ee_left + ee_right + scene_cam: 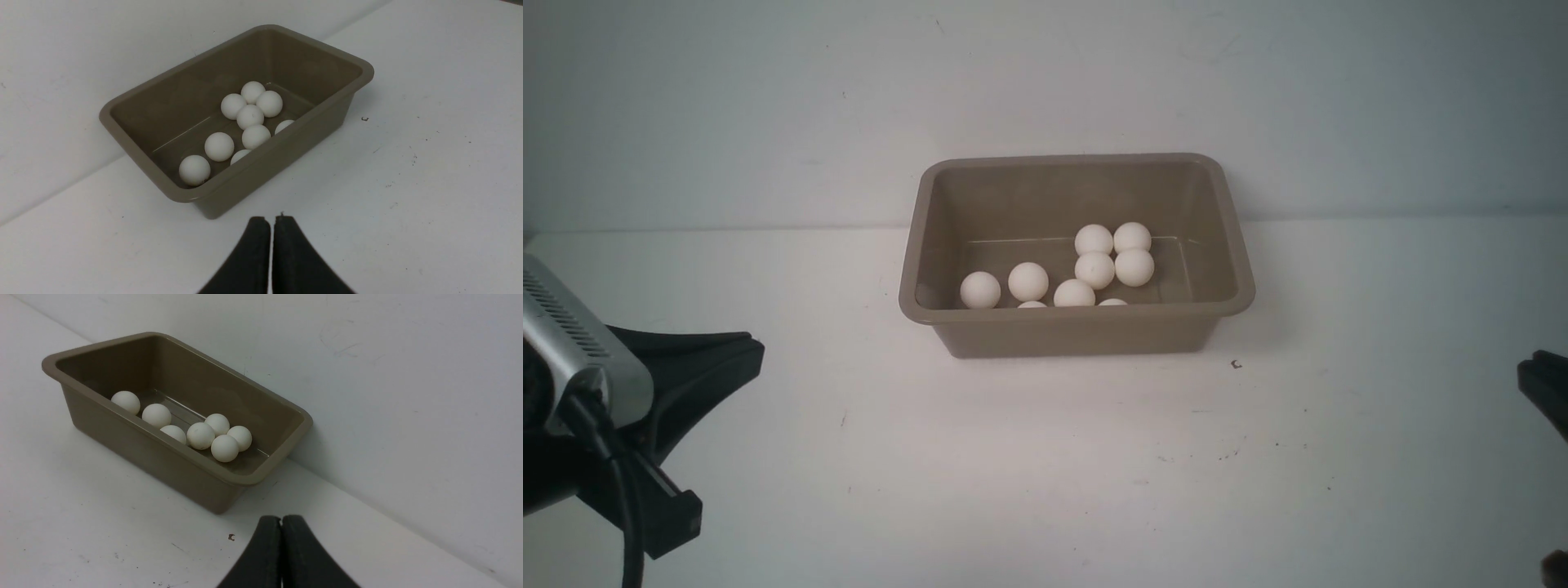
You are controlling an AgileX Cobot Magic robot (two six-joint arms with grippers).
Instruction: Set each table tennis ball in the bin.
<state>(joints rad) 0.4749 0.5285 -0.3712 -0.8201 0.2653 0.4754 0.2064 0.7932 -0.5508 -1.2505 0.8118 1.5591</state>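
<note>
Left gripper (271, 220) is raised at the table's left, jaws pressed together, empty; the front view shows only its side. Taupe bin (913, 269) stands mid-table against the back wall, rounded corners, flared rim. All table tennis balls (1094, 269) lie inside, smooth off-white; the left wrist view shows nine, the right wrist view only seven. Right gripper (281, 521) is barely visible at the front view's right edge, pressed together, empty.
</note>
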